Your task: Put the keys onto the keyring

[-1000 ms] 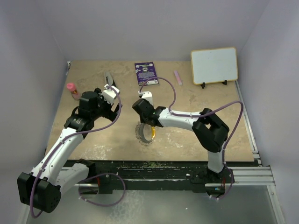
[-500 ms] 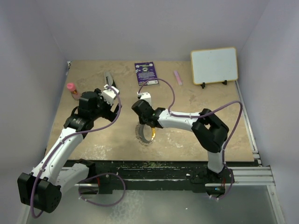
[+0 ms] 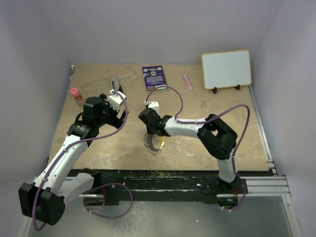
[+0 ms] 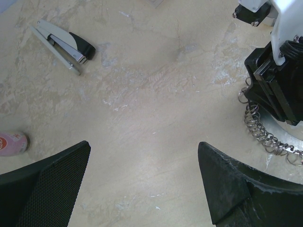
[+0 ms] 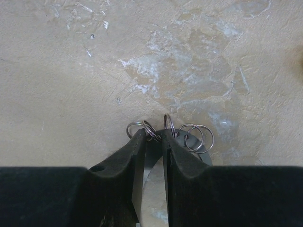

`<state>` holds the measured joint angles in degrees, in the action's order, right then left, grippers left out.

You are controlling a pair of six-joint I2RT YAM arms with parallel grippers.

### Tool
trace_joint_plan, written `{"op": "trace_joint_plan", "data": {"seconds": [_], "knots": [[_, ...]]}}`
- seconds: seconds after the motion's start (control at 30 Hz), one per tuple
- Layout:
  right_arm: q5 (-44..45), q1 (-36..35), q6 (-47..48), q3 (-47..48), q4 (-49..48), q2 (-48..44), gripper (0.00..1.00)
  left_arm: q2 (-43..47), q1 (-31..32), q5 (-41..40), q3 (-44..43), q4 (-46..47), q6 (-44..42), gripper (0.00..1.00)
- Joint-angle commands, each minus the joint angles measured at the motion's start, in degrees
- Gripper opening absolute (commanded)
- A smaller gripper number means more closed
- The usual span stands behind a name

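Two arms are in shot, but only your right one is on the job. Your right fingers (image 5: pixel 173 152) point down at the keyring (image 5: pixel 170 132), which lies on the desk (image 3: pixel 227 123) a little toward 6 o'clock from the middle in the top view. The wrist view shows the fingers drawn close, with just a narrow slot between them. The tips sit right at a bunch of small wire loops on the ring, and one loop stands up at the slot. I honestly can't tell whether they're pinching it or only touching it.

The keys (image 3: pixel 162 142) show up as a yellow-orange speck touching the ring at its 3 o'clock. They're too small to make out more than that.

Your left fingers (image 4: pixel 52 184) are spread wide apart over bare desk, off at the ring's 10 o'clock and clear of it. From that wrist view, the right arm and the ring's loops sit at 3 o'clock.

Other stuff in the top view:
- A stapler (image 4: pixel 61 43) at 10 o'clock.
- A pink bottle (image 3: pixel 76 95) at the 9 o'clock edge.
- A purple card (image 3: pixel 154 77) at 12 o'clock.
- A whiteboard (image 3: pixel 226 69) propped up at 2 o'clock.
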<state>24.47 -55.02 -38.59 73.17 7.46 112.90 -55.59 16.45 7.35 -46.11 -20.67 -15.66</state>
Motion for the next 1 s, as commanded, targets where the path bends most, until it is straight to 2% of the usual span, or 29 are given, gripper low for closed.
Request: {"op": "trace_joint_plan", "data": {"seconds": [0.0, 0.2, 0.33, 0.53, 0.7, 0.83, 0.97], "knots": [[0.84, -0.26, -1.32, 1.76, 0.9, -0.32, 0.25, 0.49, -0.63, 1.34, -0.36, 1.41, -0.34, 0.98], [0.97, -0.26, -0.43, 1.57, -0.33, 0.06, 0.22, 0.31, -0.71, 1.35, -0.39, 1.33, -0.36, 0.98], [1.45, -0.28, 0.67, 1.72, -0.77, 0.36, 0.1, 0.04, -0.72, 1.56, -0.33, 1.25, -0.34, 0.98], [2.71, -0.4, 2.89, 0.28, -2.78, -1.4, 0.01, -0.06, -0.78, 1.79, -0.47, 1.33, -0.34, 0.98], [2.2, -1.77, 8.79, -4.27, -8.75, -5.9, 0.0, 0.06, -0.8, 2.77, -0.72, 0.99, -0.28, 0.98], [-2.24, -3.3, 17.42, -10.48, -16.33, -11.97, 0.0, 1.01, -0.78, 8.34, -2.98, -0.77, 0.44, 0.98], [-8.59, -3.66, 22.02, -15.93, -19.73, -19.76, 0.0, 1.95, -0.73, 20.77, -5.03, -0.67, 1.93, 0.98]]}}
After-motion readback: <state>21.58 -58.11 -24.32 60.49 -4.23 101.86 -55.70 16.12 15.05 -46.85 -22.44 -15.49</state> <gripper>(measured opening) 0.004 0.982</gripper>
